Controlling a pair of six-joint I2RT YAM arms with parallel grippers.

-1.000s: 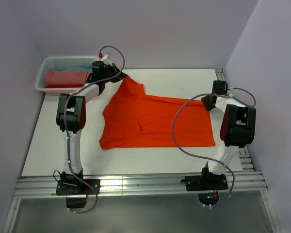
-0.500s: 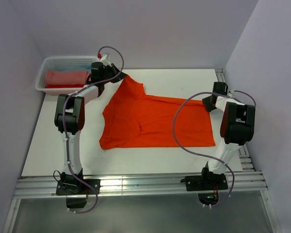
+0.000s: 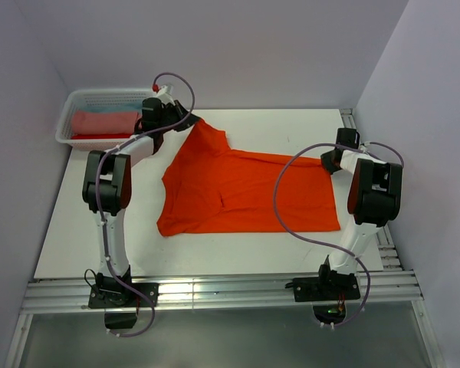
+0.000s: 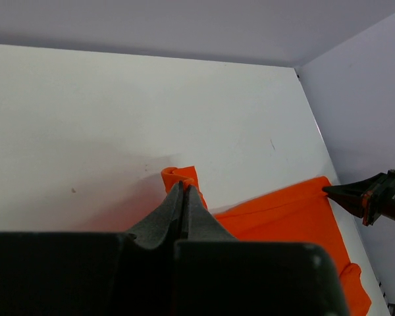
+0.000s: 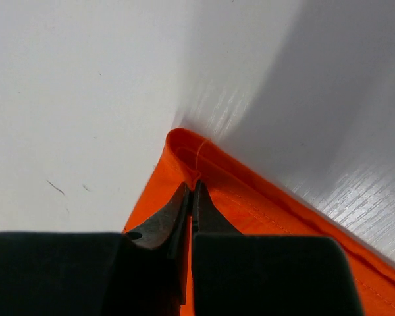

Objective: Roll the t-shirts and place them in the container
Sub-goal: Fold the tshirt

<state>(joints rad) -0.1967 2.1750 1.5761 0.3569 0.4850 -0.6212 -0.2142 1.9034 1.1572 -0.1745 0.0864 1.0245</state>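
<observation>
A bright orange t-shirt (image 3: 241, 188) lies spread across the white table (image 3: 100, 222). My left gripper (image 3: 190, 120) is shut on the shirt's far left corner, where the cloth (image 4: 180, 176) bunches past the closed tips (image 4: 183, 187). My right gripper (image 3: 325, 159) is shut on the far right corner; the hem (image 5: 184, 155) folds up between the closed tips (image 5: 192, 187). In the left wrist view the right gripper (image 4: 329, 191) shows at the shirt's far edge (image 4: 289, 210). A salmon-pink roll (image 3: 103, 122) and a light blue roll (image 3: 130, 105) lie in the basket.
A white lattice basket (image 3: 69, 115) stands at the table's back left corner. Grey walls (image 3: 291, 46) close in the back and both sides. A metal rail (image 3: 215, 291) runs along the near edge, carrying both arm bases. Purple cables (image 3: 287, 207) loop over the shirt's right side.
My right gripper has closed on the shirt's far right corner. My left gripper stays shut on its corner. The shirt lies as before.
</observation>
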